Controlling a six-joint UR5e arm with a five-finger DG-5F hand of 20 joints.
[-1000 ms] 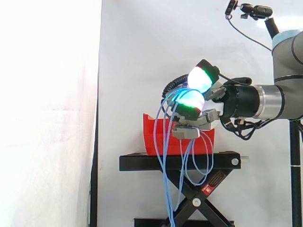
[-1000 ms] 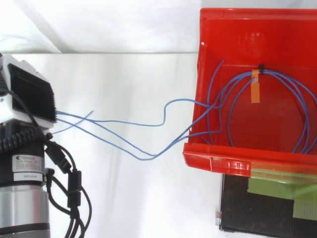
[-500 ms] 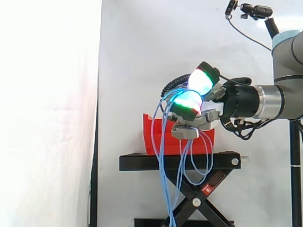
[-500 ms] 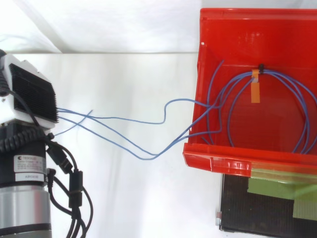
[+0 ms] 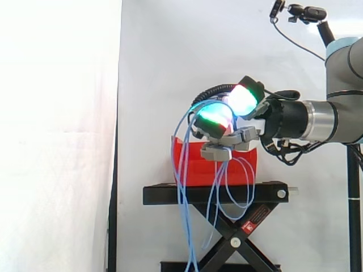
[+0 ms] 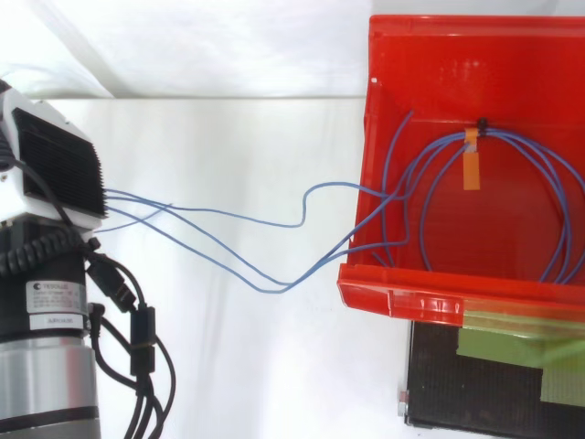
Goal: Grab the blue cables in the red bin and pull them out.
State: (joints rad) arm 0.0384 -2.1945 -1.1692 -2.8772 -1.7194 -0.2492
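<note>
Several blue cables (image 6: 271,291) half out of the red bin (image 6: 430,55).
I saw the hand (image 5: 241,135) clasping strands in curled fingers left of the bin; the coil lay inside, and loops hung below.

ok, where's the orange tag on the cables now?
Top view: the orange tag lies inside the red bin, upper middle, on the coiled blue cables just below a black tie.
</note>
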